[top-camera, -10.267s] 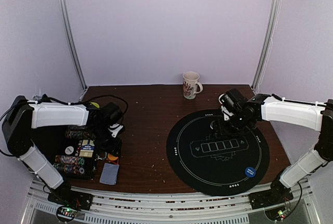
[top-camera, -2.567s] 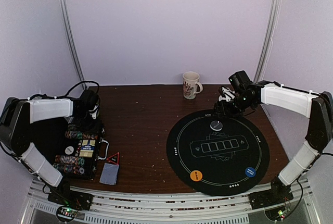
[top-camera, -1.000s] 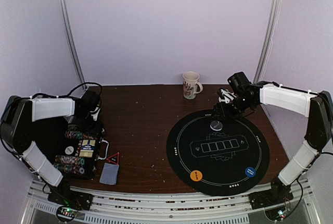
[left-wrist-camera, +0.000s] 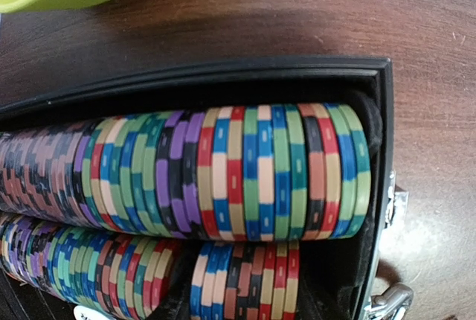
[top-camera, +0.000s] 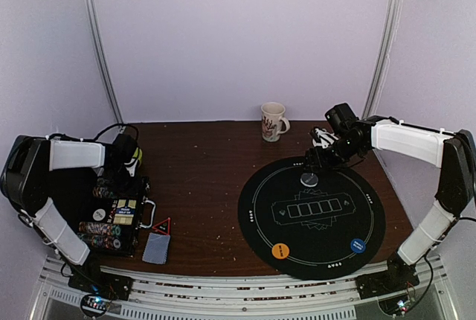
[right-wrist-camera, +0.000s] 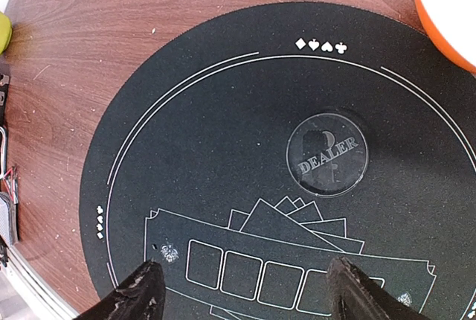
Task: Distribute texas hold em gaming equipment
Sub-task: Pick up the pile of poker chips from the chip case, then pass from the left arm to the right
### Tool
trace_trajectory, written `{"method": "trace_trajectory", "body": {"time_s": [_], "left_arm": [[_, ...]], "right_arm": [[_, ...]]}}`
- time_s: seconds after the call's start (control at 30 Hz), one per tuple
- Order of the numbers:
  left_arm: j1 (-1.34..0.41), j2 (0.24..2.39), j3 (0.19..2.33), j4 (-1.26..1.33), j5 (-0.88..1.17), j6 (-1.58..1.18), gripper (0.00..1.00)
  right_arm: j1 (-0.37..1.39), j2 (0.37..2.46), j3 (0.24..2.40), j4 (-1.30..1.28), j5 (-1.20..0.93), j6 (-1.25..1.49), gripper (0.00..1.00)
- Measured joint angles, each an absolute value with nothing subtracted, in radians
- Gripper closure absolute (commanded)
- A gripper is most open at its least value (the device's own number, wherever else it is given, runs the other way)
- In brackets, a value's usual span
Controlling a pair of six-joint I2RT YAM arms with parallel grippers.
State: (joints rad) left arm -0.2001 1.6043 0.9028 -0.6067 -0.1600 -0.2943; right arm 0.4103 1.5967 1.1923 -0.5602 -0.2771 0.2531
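One clear button (right-wrist-camera: 327, 155) lies below right gripper (right-wrist-camera: 246, 292).

White patterned mug (top-camera: 273, 121) at far edge of brown table (top-camera: 208, 178); small red triangle (top-camera: 161, 225) near the table's front left.

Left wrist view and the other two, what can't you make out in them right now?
Left gripper: only fingertips inside the left wrist frame, too small from the top view to tell whether they touch the chips.
Chip rows: cut off by the left wrist view's left and bottom edges; no count possible.
Orange-and-white thing: clipped by the right wrist view's top right corner; unidentifiable.
Card stack: too small in the top view to count.
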Motion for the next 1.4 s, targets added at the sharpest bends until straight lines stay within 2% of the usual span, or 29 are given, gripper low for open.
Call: {"method": "trace_trajectory", "body": {"time_s": [0.07,0.13,0.17,0.23,0.27,0.57,0.8,0.9,1.13,1.27,1.4], "left_arm": [[-0.197,1.604,0.903,-0.605,-0.153,-0.294,0.63],[-0.192,1.604,0.900,-0.600,-0.148,-0.293,0.71],[-0.190,1.602,0.896,-0.595,-0.144,-0.292,0.77],[-0.187,1.597,0.892,-0.591,-0.141,-0.289,0.98],[-0.187,1.594,0.891,-0.591,-0.140,-0.289,1.00],[-0.184,1.498,0.925,-0.647,-0.147,-0.287,1.00],[-0.205,1.373,1.123,-0.717,-0.130,-0.331,1.00],[-0.287,1.371,1.213,-0.717,-0.097,-0.382,1.00],[-0.561,1.575,1.364,-0.564,0.206,-0.516,1.00],[-0.611,1.668,1.384,-0.472,0.368,-0.590,1.00],[-0.638,1.716,1.385,-0.345,0.494,-0.671,1.00]], "right_arm": [[0.411,1.597,1.192,-0.560,-0.277,0.253,0.23],[0.411,1.597,1.192,-0.561,-0.277,0.253,0.23],[0.411,1.597,1.192,-0.561,-0.277,0.253,0.23],[0.413,1.597,1.192,-0.561,-0.277,0.253,0.23],[0.414,1.597,1.192,-0.561,-0.277,0.254,0.23],[0.420,1.597,1.200,-0.575,-0.277,0.253,0.23],[0.453,1.592,1.282,-0.600,-0.222,0.221,0.23],[0.520,1.590,1.337,-0.616,-0.153,0.173,0.23],[0.730,1.563,1.381,-0.523,-0.099,-0.050,0.22],[0.815,1.477,1.258,-0.301,-0.173,-0.262,0.10],[0.815,1.444,1.142,-0.069,-0.239,-0.390,0.11]]}}
